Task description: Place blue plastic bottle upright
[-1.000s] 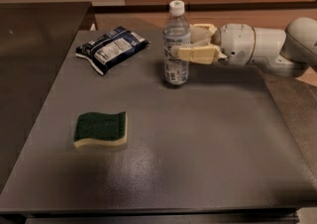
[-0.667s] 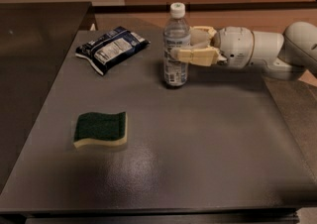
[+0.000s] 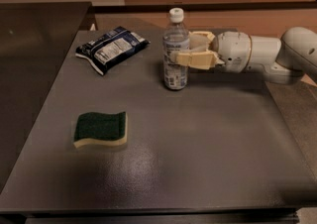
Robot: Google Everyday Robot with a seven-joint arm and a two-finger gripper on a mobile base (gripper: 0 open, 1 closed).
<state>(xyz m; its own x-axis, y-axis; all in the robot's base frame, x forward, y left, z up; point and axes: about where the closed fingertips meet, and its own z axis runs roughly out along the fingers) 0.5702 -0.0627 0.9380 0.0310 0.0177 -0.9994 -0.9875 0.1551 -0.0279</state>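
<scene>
The blue plastic bottle (image 3: 174,44) stands upright on its base, white cap up, toward the far middle of the grey table (image 3: 208,148). The robot's tool (image 3: 184,48) reaches in from the right and is opening around the bottle at mid-height, one finger in front, one behind. A dark snack packet (image 3: 112,48) lies far left and a green sponge (image 3: 100,129) near left, both well apart. The standing appears done; only release and withdrawal seem left.
</scene>
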